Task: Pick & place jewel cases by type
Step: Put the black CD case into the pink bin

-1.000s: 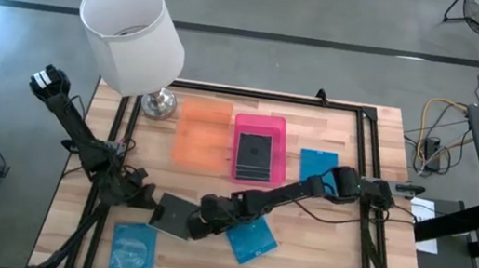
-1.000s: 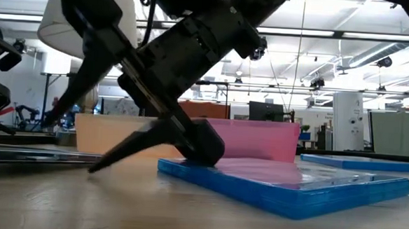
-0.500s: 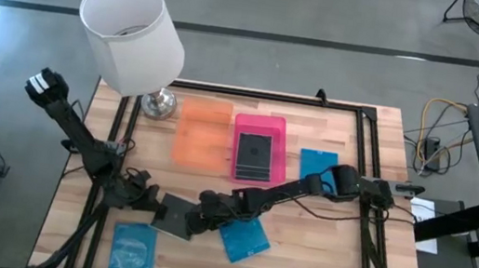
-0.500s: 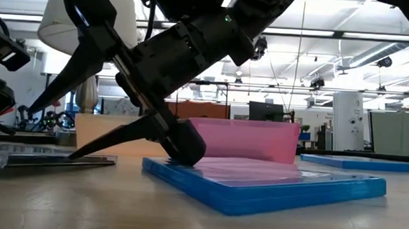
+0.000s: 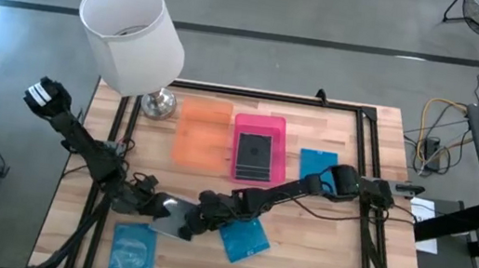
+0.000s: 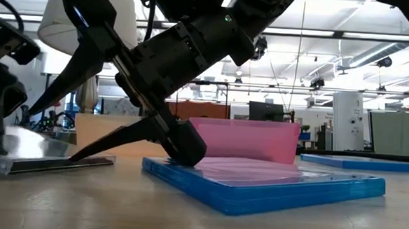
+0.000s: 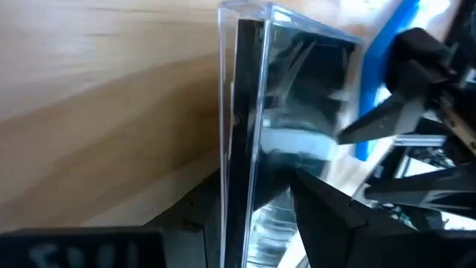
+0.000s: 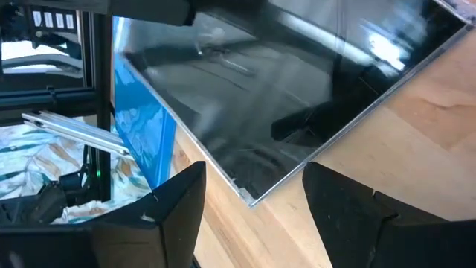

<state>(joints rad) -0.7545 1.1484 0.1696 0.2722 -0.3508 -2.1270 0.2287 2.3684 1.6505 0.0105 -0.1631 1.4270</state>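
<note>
A dark jewel case [image 5: 173, 220] lies near the table's near-left part, its left edge raised a little [image 6: 20, 145]. My left gripper [image 5: 152, 206] is shut on that edge. My right gripper [image 5: 192, 226] is open at the case's right corner [image 8: 253, 195], with a finger on either side. Its wrist sits over a blue case [image 5: 242, 239] [image 6: 271, 184] that lies flat on the table. Another blue case [image 5: 131, 252] lies by the near edge, and a third [image 5: 317, 166] right of the pink tray [image 5: 279, 154]. The pink tray holds a dark case [image 5: 253, 155]. My left gripper pinches the dark case's left edge [image 7: 236, 186] between its two fingers [image 7: 320, 212], coming low from the table's left. That edge is tipped up slightly while the right part [image 6: 93, 162] rests on the table. My right gripper: whether its lower finger [image 6: 104, 150] touches the case, I cannot tell.
An orange tray [image 5: 202, 133] stands left of the pink one at the far side. A lamp with a white shade [image 5: 131, 34] stands at the far-left corner. Black frame rails [image 5: 370, 171] run along the table's sides. Bare wood lies on the near right.
My left gripper has moved right toward the dark case and taken its left edge, which now stands slightly raised. My right gripper has shifted left a little. The blue case under its wrist has slid a short way left.
</note>
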